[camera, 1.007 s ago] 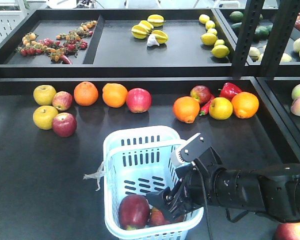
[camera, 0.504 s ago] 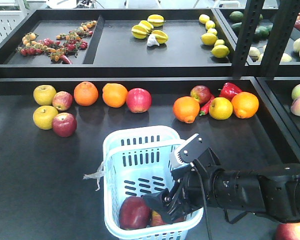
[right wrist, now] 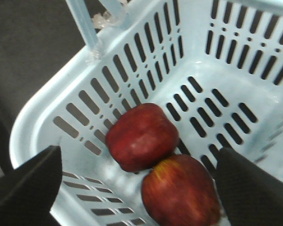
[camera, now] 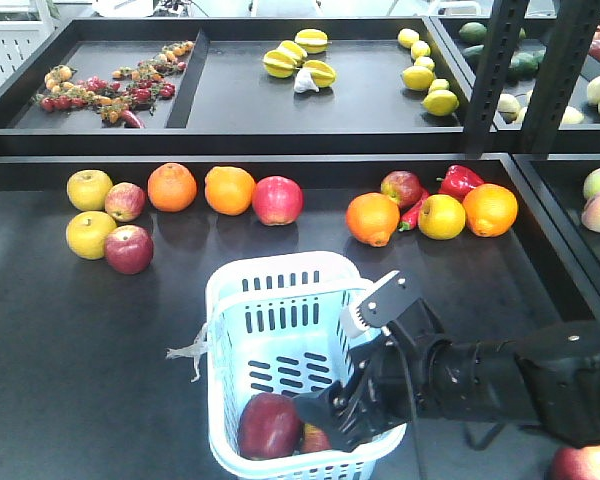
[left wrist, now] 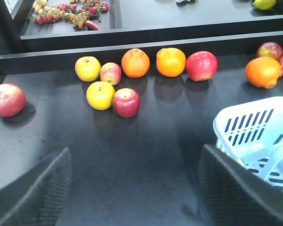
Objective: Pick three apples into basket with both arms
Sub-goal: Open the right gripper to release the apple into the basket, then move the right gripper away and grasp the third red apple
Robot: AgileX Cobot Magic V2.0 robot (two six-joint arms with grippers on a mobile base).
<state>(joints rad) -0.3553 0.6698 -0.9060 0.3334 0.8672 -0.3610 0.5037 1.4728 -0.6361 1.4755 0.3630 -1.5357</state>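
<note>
1. The bench [camera: 70, 330] is a dark tray-like surface; along its back lie oranges, yellow apples and red fruit.
2. The basket [camera: 280, 275] stands near the front edge. It is pale slotted plastic, probably light and liable to slide if knocked.
3. The right hand [camera: 342, 405] is lowered into the basket, fingers spread wide apart around the two apples without gripping them.
4. The left hand [left wrist: 132, 193] shows only two dark fingers set far apart, empty, above bare bench.
5. Two dark red apples [right wrist: 142, 136] lie touching on the basket floor.
6. A third dark red apple [camera: 129, 249] sits at the left, just beside a yellow apple [camera: 89, 234]. It looks firm, smooth and rather slippery; grip it across its widest part.
</note>
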